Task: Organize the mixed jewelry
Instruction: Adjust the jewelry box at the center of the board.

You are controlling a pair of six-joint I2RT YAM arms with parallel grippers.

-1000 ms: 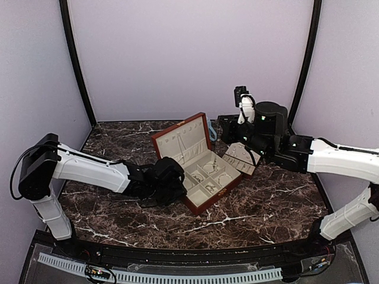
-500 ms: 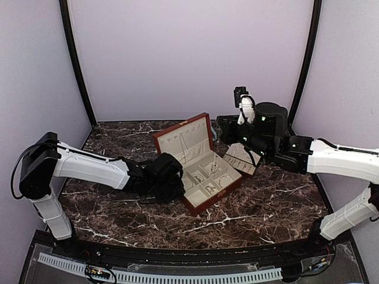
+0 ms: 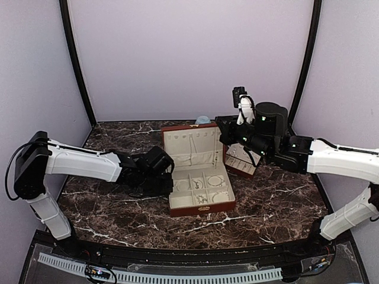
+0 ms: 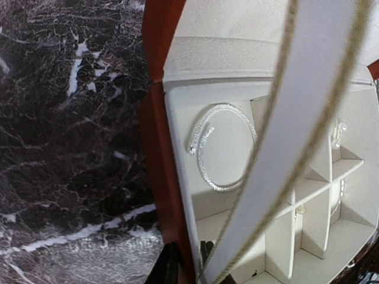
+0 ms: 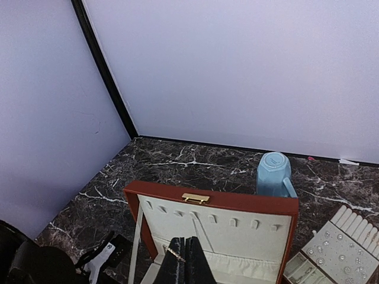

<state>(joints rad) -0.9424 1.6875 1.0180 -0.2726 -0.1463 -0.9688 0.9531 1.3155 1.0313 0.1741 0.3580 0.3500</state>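
The left tool [image 4: 187,263] clamps the left wall of the reddish-brown box [image 4: 160,148], one finger on each side. The right tool [image 5: 186,255] hovers above the box with its fingers pressed together. The jewelry [image 4: 220,145], thin silvery pieces, lies in the box's cream compartments just beyond the left tool, partly hidden by a cream ribbon [image 4: 308,118]. A blue mug [image 5: 273,171] stands behind the lid and a slotted tray [image 5: 337,248] beside it on the desk [image 4: 71,148].

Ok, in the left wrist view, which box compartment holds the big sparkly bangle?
The corner compartment, bounded by the box's reddish side wall and the lid; the bangle lies flat there.
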